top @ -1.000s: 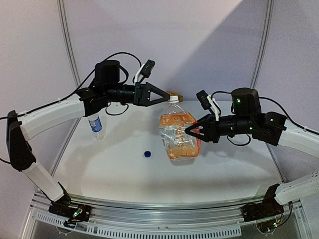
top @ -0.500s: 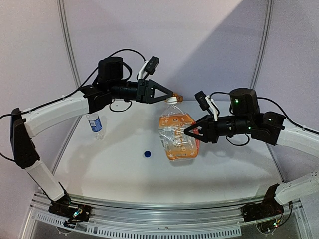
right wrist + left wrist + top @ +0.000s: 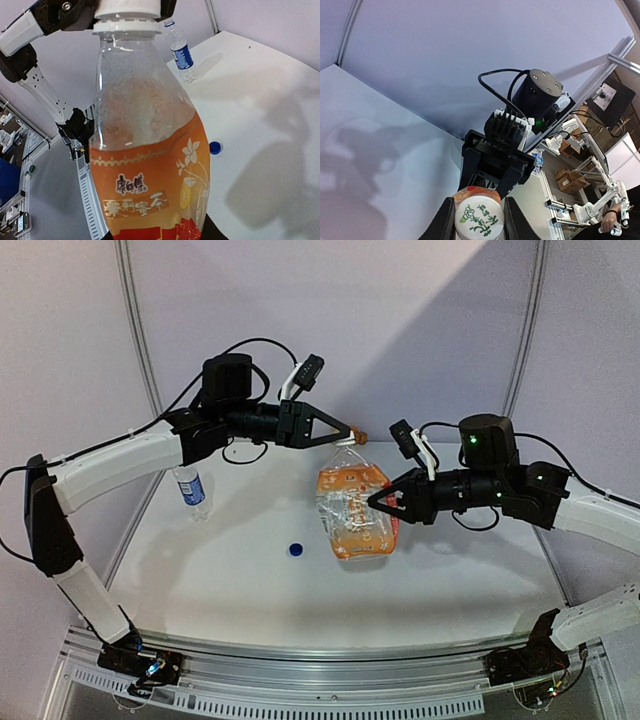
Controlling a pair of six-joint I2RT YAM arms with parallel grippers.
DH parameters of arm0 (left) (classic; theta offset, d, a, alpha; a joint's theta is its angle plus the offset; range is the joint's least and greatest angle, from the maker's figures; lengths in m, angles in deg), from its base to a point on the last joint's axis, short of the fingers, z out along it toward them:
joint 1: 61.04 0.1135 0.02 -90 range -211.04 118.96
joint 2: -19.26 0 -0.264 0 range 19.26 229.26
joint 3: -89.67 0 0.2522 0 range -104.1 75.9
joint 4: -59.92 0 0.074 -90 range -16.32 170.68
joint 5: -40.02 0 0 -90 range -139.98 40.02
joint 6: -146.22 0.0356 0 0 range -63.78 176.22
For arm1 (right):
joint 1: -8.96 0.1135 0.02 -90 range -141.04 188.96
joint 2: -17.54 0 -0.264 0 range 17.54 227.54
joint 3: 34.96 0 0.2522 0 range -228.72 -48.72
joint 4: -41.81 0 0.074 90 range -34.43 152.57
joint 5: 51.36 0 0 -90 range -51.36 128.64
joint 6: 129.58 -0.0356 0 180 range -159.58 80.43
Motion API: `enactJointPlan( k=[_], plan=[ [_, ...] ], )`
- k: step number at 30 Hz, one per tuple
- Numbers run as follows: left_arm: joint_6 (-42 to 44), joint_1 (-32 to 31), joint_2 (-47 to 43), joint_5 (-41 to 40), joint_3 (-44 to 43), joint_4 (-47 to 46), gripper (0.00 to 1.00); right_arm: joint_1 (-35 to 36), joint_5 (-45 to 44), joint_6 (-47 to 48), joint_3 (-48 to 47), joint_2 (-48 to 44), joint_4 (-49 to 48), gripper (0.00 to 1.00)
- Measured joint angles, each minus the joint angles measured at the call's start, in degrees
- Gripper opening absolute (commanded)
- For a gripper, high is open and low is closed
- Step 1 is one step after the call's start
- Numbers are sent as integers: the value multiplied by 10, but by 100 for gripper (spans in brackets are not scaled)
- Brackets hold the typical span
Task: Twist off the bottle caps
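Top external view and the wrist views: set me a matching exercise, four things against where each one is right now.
Things:
1. white cap
2. blue cap
3. water bottle
4. orange bottle

Places:
A. lying loose on the table
B. held by its body in the jaws of the right gripper
C. clamped in the jaws of the left gripper
D. standing on the table, partly behind the left arm

Pairs: 1-C, 2-A, 3-D, 4-B.
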Motion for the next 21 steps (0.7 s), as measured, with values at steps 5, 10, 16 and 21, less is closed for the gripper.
enactJointPlan(
  k=[5,10,16,21],
  plan=[
    [2,0,0,-8,-5,16,8,0,-4,-1,-12,7,12,0],
    [10,4,12,-65,-47,77,2,0,-62,0,-63,38,53,0],
    [-7,2,64,-226,-164,208,0,2,-188,-1,-169,115,130,0],
    [-71,-11,99,-329,-205,273,5,9,-250,-8,-214,164,181,0]
  ],
)
